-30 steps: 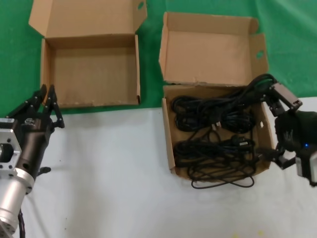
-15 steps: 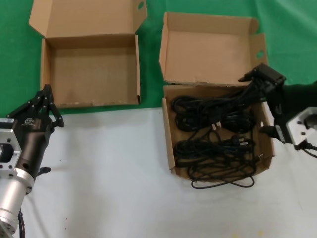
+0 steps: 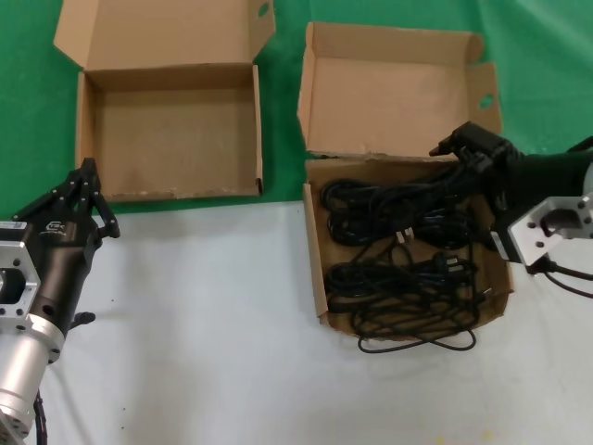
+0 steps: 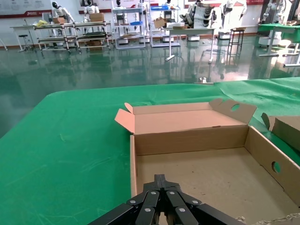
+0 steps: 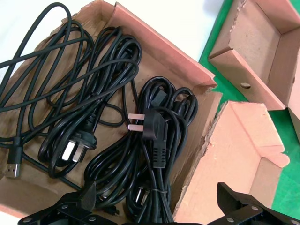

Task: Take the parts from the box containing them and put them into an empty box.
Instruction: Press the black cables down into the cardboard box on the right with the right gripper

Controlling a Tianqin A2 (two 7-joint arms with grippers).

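Observation:
The parts, black power cords, lie in two coiled bundles (image 3: pixel 398 215) (image 3: pixel 408 289) in the box containing them (image 3: pixel 314 269), whose winged lid (image 3: pixel 389 93) stands open behind. My right gripper (image 3: pixel 471 193) hangs open over that box's back right corner. In the right wrist view its spread fingers (image 5: pixel 85 194) straddle the cord bundle with the white-pinned plug (image 5: pixel 153 133) beside the lid's hinge. The empty box (image 3: pixel 176 139) sits to the left. My left gripper (image 3: pixel 88 178) is shut by its front left corner, and its tips (image 4: pixel 161 181) point into the bare tray (image 4: pixel 211 173).
One cord loop (image 3: pixel 417 345) spills over the full box's front wall onto the white tabletop (image 3: pixel 204 324). Green cloth (image 3: pixel 28 111) covers the back of the table. The two boxes stand side by side with a narrow gap between them.
My right gripper has swung from beside the box's right wall down and inward over its back right corner. The left gripper's fingers have come together; that arm has otherwise stayed put.

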